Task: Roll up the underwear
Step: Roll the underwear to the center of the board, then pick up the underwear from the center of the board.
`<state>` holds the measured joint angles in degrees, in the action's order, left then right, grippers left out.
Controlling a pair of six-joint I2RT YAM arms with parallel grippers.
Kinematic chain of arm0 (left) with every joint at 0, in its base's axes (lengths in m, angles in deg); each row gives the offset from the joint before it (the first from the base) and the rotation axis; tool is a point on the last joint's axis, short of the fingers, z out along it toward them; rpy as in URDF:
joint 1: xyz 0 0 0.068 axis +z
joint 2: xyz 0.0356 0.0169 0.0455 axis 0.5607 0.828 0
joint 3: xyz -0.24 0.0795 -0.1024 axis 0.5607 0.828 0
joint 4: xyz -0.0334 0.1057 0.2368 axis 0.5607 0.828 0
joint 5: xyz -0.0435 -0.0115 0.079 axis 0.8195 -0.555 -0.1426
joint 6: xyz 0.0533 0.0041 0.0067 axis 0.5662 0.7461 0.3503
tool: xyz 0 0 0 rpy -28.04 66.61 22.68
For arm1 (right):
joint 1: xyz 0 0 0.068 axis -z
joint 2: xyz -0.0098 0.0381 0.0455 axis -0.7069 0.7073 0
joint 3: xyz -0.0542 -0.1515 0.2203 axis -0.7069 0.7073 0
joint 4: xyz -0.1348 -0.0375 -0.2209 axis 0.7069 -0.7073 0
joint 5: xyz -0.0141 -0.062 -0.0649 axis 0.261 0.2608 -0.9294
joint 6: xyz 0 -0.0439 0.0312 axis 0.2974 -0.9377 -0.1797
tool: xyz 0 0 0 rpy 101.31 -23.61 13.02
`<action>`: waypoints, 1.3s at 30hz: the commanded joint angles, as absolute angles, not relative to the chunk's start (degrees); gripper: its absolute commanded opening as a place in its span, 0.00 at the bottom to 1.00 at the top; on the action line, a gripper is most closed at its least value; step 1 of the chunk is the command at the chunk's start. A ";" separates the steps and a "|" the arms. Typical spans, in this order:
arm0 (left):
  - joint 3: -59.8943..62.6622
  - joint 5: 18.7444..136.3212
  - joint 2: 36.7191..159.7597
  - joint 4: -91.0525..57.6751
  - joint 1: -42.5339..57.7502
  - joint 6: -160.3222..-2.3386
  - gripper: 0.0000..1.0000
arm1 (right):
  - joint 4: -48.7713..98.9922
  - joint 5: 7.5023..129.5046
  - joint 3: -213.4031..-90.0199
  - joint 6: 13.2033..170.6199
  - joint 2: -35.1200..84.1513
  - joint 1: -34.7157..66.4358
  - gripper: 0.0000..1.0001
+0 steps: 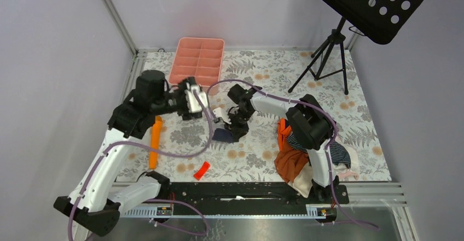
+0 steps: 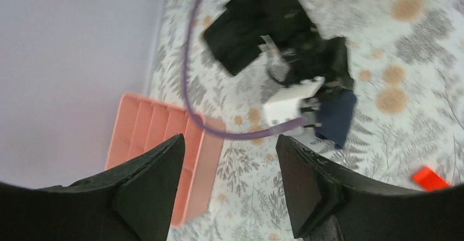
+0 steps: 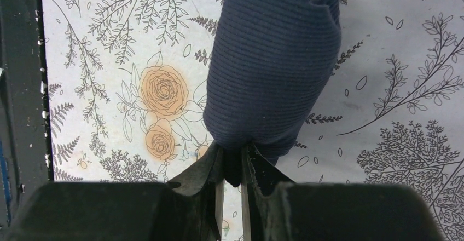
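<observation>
A plain navy underwear (image 3: 271, 66) hangs as a rolled bundle from my right gripper (image 3: 232, 159), which is shut on its edge just above the floral tablecloth. In the top view the bundle (image 1: 222, 135) sits mid-table under the right gripper (image 1: 236, 127). It also shows in the left wrist view (image 2: 335, 118). My left gripper (image 2: 230, 181) is open and empty, held above the table near the pink tray, in the top view (image 1: 195, 96). A striped navy underwear (image 1: 339, 152) lies in the clothes pile at right.
A pink compartment tray (image 1: 198, 60) stands at the back. An orange garment (image 1: 290, 159) and pale clothes are piled at the right front. An orange stick (image 1: 155, 141) and a red block (image 1: 201, 170) lie front left. A tripod stand (image 1: 327, 55) is back right.
</observation>
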<state>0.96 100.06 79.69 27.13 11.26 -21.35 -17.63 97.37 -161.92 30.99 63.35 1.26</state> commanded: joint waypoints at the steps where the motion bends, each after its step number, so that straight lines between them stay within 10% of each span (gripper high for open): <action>1: 3.08 101.48 78.14 39.26 0.52 -0.34 0.69 | -24.48 90.22 -157.66 32.24 67.53 1.97 0.13; 9: 10.09 90.96 89.83 37.39 -21.26 0.24 0.67 | -22.97 90.91 -156.21 34.65 66.66 2.31 0.13; 39: 37.35 77.55 89.80 -0.38 -17.55 2.36 0.72 | -24.72 92.15 -158.55 39.44 68.49 2.19 0.15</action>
<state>35.16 78.97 90.29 8.59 -18.01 1.71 -17.17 98.64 -161.00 37.72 63.57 2.14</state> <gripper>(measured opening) 0.713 0.180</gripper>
